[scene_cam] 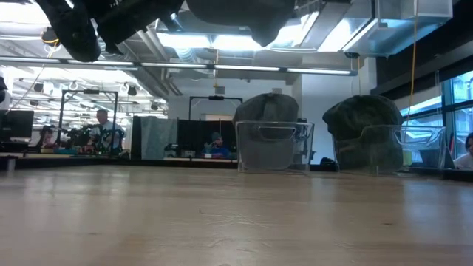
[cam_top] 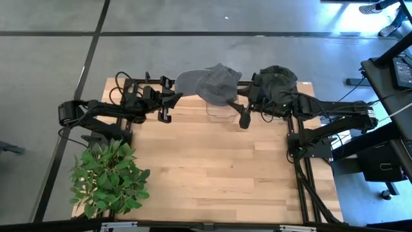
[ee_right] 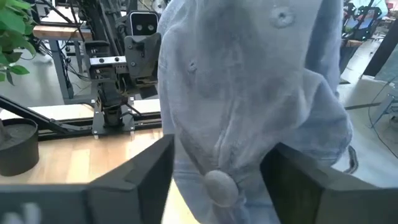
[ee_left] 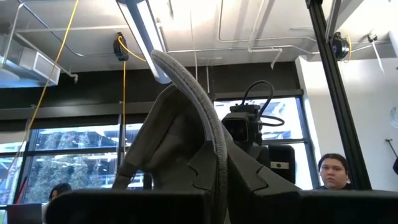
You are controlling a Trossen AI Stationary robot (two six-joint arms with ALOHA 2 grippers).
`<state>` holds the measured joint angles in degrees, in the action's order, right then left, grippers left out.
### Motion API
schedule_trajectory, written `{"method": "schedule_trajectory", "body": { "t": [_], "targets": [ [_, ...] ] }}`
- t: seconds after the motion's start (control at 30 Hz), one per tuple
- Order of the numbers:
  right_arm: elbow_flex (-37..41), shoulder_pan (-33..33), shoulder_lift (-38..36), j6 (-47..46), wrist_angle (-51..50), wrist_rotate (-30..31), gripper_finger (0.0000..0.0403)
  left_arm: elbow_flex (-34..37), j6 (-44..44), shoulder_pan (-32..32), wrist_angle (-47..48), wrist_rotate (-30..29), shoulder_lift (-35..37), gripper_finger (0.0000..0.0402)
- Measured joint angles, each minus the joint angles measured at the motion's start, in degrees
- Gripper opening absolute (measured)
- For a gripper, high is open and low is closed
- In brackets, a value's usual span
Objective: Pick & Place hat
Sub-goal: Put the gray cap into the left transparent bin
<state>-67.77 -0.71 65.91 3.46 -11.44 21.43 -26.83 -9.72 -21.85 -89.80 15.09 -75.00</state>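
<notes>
The left gripper (cam_top: 172, 100), at upper centre of the overhead frame, has its two dark fingers closed on the flat brim of a soft grey fabric cap (cam_top: 212, 84), whose rumpled, rounded crown sags over a clear, straight-walled plastic container (cam_top: 222, 109) near the table's far edge. In the left wrist picture the brim shows as a thin, curved, stitched edge (ee_left: 199, 118) running down between the fingers. The right gripper (cam_top: 244, 106) sits on the cap's other side; in its own wrist picture the pale, creased cloth with a round button (ee_right: 217, 186) hangs between its two spread fingers (ee_right: 134, 168), though whether they press the cloth I cannot tell. Both dark arms stretch inward horizontally from the sides of the light wooden slatted table (cam_top: 212, 174). A second, darker olive crumpled hat (cam_top: 278, 78) lies upper right, seen from table height resting in another clear bin (scene_cam: 369, 151). A leafy green potted plant (cam_top: 108, 177) stands lower left.
</notes>
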Motion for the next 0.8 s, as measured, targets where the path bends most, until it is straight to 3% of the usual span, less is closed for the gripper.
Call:
{"method": "schedule_trajectory", "body": {
  "t": [0.47,0.8],
  "targets": [
    [0.0,0.0,0.0,1.8,0.0,0.0,0.0024,0.0,0.0,0.0,0.0,0.0,0.0,0.0018],
    [0.0,0.0,0.0,2.0,0.1,4.5,0.0029,0.0,-1.4,0.0,0.0,0.4,0.0,0.0054]
  ]
}}
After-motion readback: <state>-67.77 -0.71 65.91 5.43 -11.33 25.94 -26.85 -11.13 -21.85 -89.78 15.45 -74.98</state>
